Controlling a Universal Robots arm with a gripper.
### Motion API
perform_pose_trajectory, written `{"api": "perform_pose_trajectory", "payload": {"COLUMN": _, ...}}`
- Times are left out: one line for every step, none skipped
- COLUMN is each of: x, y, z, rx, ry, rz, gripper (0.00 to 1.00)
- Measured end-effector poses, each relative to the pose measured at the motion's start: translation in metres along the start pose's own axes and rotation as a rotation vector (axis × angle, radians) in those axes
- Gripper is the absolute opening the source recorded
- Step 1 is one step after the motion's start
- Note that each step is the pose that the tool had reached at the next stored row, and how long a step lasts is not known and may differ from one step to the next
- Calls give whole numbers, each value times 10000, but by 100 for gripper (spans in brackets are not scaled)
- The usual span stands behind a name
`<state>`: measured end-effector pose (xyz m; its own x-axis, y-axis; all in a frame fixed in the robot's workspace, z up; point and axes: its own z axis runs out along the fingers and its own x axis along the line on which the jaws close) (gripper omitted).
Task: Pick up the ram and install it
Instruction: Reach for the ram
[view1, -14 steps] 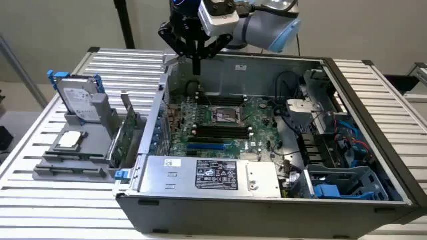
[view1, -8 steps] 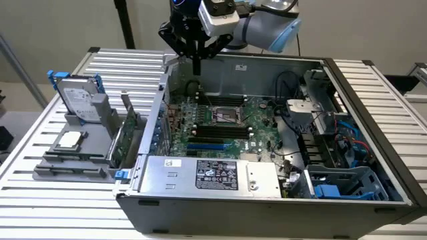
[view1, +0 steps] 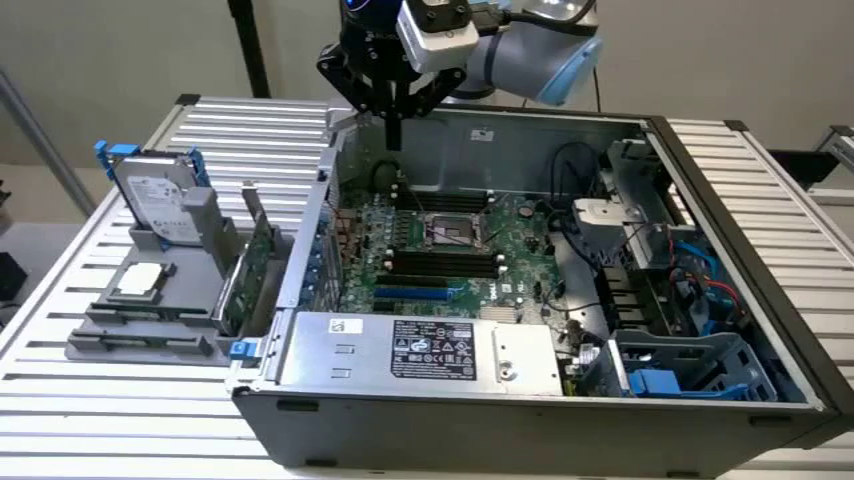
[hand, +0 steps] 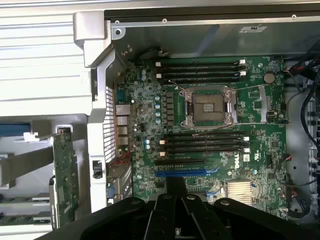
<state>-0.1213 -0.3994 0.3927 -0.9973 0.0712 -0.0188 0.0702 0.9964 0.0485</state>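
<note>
Fingers of the gripper (view1: 396, 138) are drawn together into one narrow dark stem that points straight down. Whether anything is nipped between them I cannot tell. The gripper hangs over the far corner of the open computer case (view1: 534, 425), on the exterior view's left, apart from the motherboard (view1: 527, 235) below it. Where the ram lies I cannot tell. On the motherboard, the long black memory slots (view1: 434, 262) on the near side of the processor socket (view1: 450, 230) look dark and unfilled. So does the second bank (hand: 200, 70) on the socket's other side. The case takes up the middle of the slatted worktop (view1: 120, 420). Toward the worktop's edge on the exterior view's left sits a grey holder (view1: 134, 340), just beside the case. In it a hard drive (view1: 158, 200) with blue rails stands upright at the far end. A green expansion card (view1: 244, 280) stands on edge along the side next to the case.
</note>
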Motion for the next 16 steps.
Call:
{"api": "perform_pose_trajectory", "payload": {"x": 4, "y": -10, "z": -1, "rx": 0, "ry": 0, "rz": -1, "gripper": 0}}
{"api": "perform_pose_trajectory", "payload": {"x": 18, "y": -25, "z": -1, "rx": 0, "ry": 1, "rz": 3, "gripper": 0}}
{"api": "perform_pose_trajectory", "payload": {"x": 38, "y": -42, "z": -2, "rx": -2, "ry": 3, "rz": 1, "gripper": 0}}
{"api": "perform_pose_trajectory", "payload": {"x": 65, "y": -60, "z": -3, "rx": -1, "ry": 6, "rz": 1, "gripper": 0}}
{"api": "perform_pose_trajectory", "payload": {"x": 95, "y": -78, "z": -5, "rx": -1, "ry": 8, "rz": 0, "gripper": 0}}
{"api": "perform_pose_trajectory", "payload": {"x": 126, "y": -95, "z": -6, "rx": -2, "ry": 8, "rz": 0, "gripper": 0}}
{"api": "perform_pose_trajectory", "payload": {"x": 165, "y": -115, "z": -8, "rx": 0, "ry": 9, "rz": 0, "gripper": 0}}
{"api": "perform_pose_trajectory", "payload": {"x": 203, "y": -134, "z": -9, "rx": -1, "ry": 8, "rz": 1, "gripper": 0}}
{"api": "perform_pose_trajectory", "payload": {"x": 241, "y": -153, "z": -11, "rx": -1, "ry": 8, "rz": 1, "gripper": 0}}
{"api": "perform_pose_trajectory", "payload": {"x": 280, "y": -172, "z": -12, "rx": -2, "ry": 8, "rz": 1, "gripper": 0}}
{"api": "perform_pose_trajectory", "payload": {"x": 321, "y": -192, "z": -13, "rx": -2, "ry": 8, "rz": 0, "gripper": 0}}
{"api": "perform_pose_trajectory", "payload": {"x": 361, "y": -211, "z": -15, "rx": -2, "ry": 8, "rz": 0, "gripper": 0}}
{"api": "perform_pose_trajectory", "payload": {"x": 401, "y": -231, "z": -16, "rx": -1, "ry": 8, "rz": 0, "gripper": 0}}
{"api": "perform_pose_trajectory", "payload": {"x": 444, "y": -251, "z": -18, "rx": -1, "ry": 8, "rz": 1, "gripper": 0}}
{"api": "perform_pose_trajectory", "payload": {"x": 484, "y": -270, "z": -19, "rx": -1, "ry": 8, "rz": 1, "gripper": 0}}
{"api": "perform_pose_trajectory", "payload": {"x": 526, "y": -289, "z": -21, "rx": -1, "ry": 8, "rz": 1, "gripper": 0}}
